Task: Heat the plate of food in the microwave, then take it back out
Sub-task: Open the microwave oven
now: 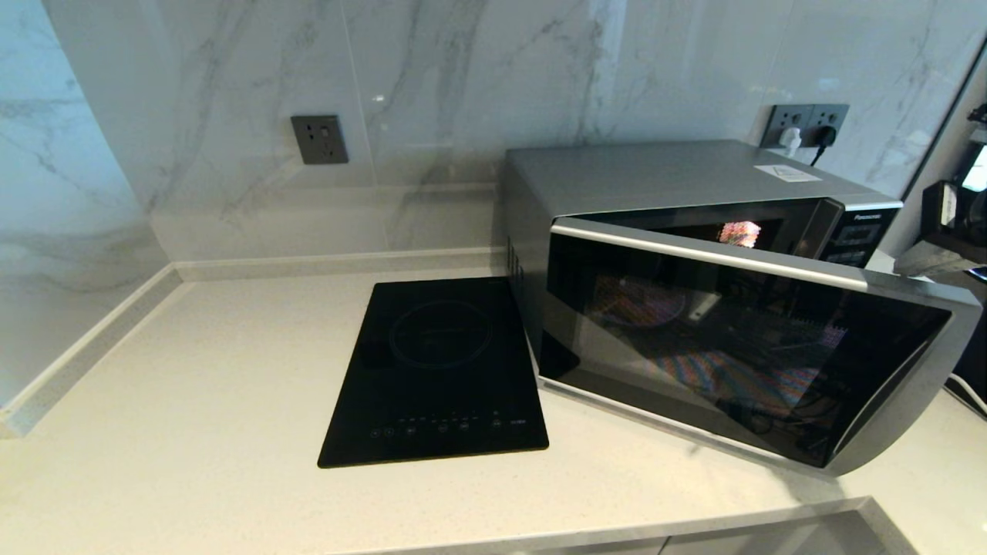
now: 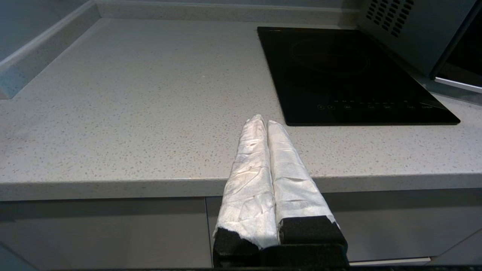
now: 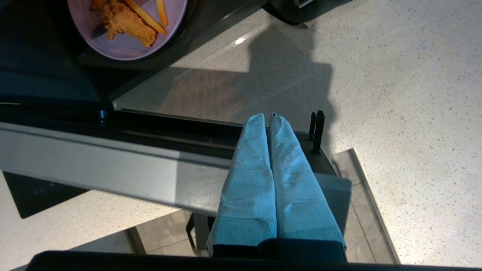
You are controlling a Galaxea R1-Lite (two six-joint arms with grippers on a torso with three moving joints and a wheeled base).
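The silver-grey microwave [image 1: 694,177] stands at the back right of the counter with its dark glass door [image 1: 740,347] swung partly open. The lilac plate of food [image 3: 128,41], with fries and a breaded chicken piece, sits inside the cavity and shows only in the right wrist view. My right gripper [image 3: 268,117] is shut with nothing in it, its blue-wrapped fingers lying over the door's top edge beside the black latch hooks [image 3: 318,131]. My left gripper [image 2: 263,119] is shut and empty, hanging just off the counter's front edge, short of the hob.
A flat black induction hob [image 1: 439,370] lies left of the microwave, close to the door's hinge side. Wall sockets [image 1: 806,123] with plugs sit behind the microwave, another socket [image 1: 319,139] on the back wall. Marble walls close the left and back; bare counter [image 1: 193,385] lies left.
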